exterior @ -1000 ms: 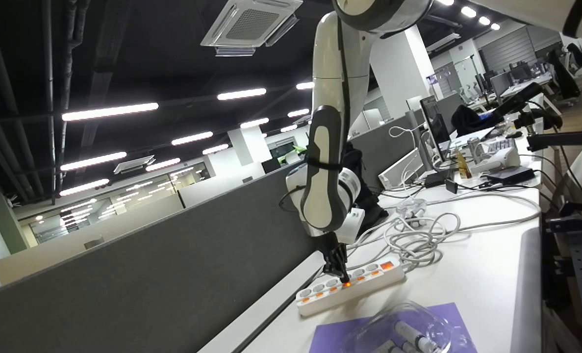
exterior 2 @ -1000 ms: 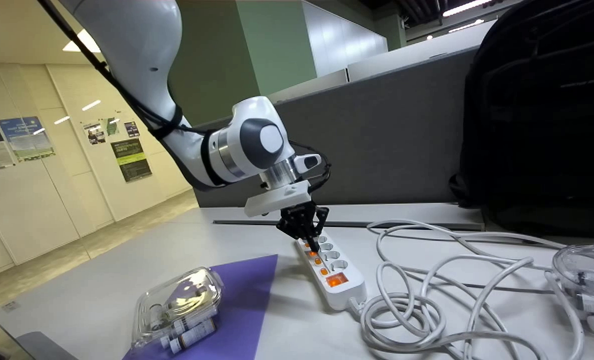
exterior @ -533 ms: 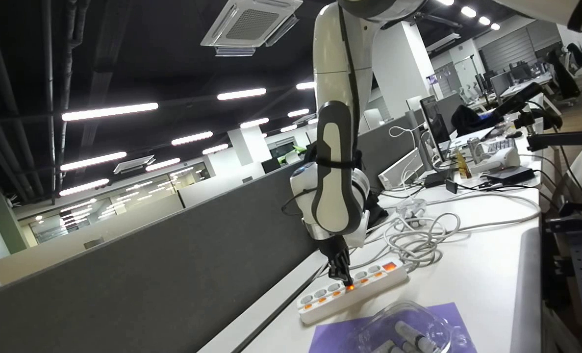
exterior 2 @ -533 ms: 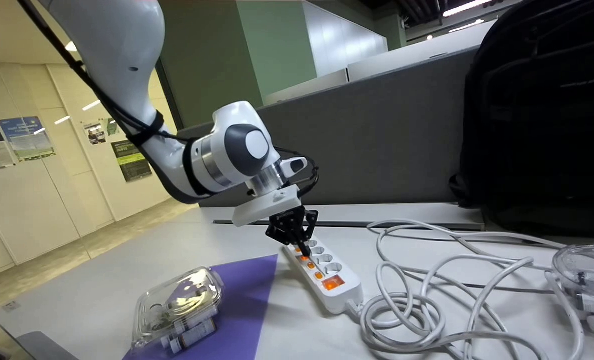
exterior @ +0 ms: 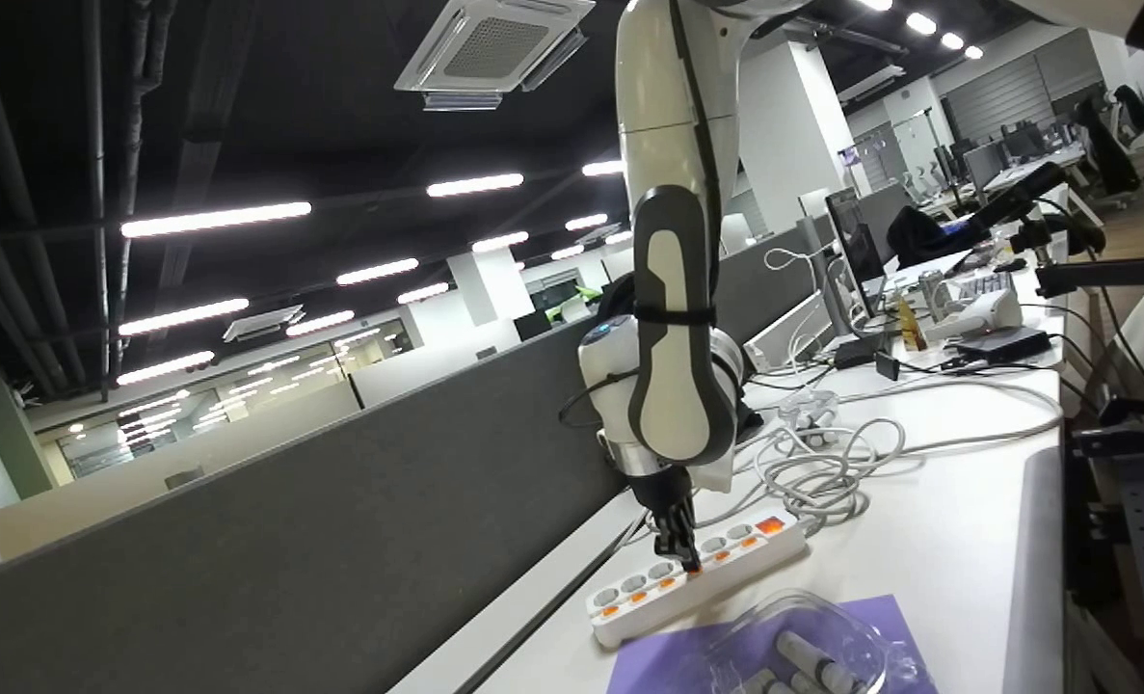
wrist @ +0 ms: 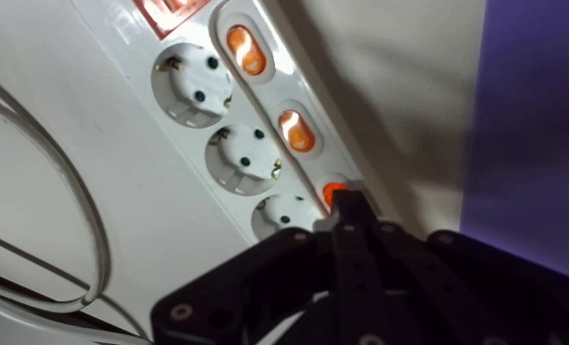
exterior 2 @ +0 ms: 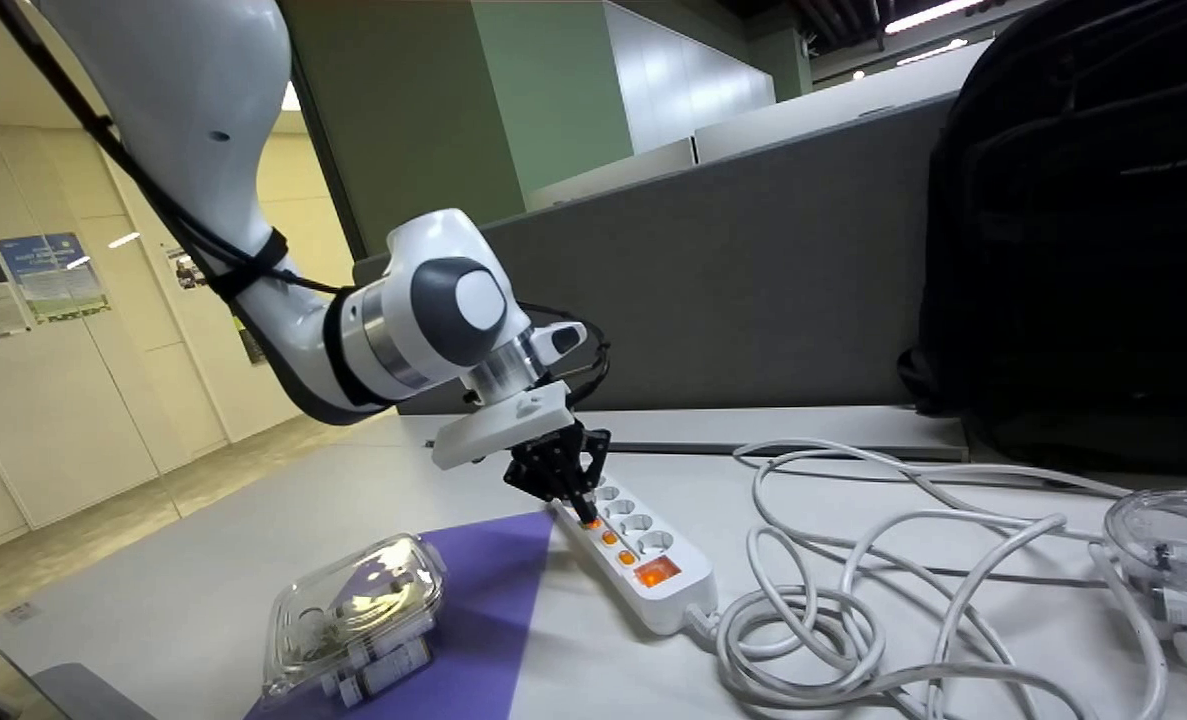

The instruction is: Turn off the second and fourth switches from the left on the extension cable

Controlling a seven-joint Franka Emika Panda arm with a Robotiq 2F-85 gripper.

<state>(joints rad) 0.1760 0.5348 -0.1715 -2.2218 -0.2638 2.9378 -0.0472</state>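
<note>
beneath extension cable (exterior 2: 643, 550), white office desk (exterior 2: 583, 655)

wall posters (exterior 2: 51, 272), tube labels (exterior 2: 399, 664), seemingly nothing legible

This is an office: a grey partition (exterior: 292, 549) runs along a white desk (exterior: 976, 492) in both exterior views — and in an exterior view a monitor (exterior: 856, 246) and keyboard (exterior: 981, 286) stand farther back, with a chair (exterior: 1104, 159) and more screens (exterior: 1023, 142) beyond. Strip lights (exterior: 215, 220) line the dark ceiling (exterior: 340, 87); in an exterior view posters (exterior 2: 53, 278) hang on a pale wall (exterior 2: 73, 430).
</note>
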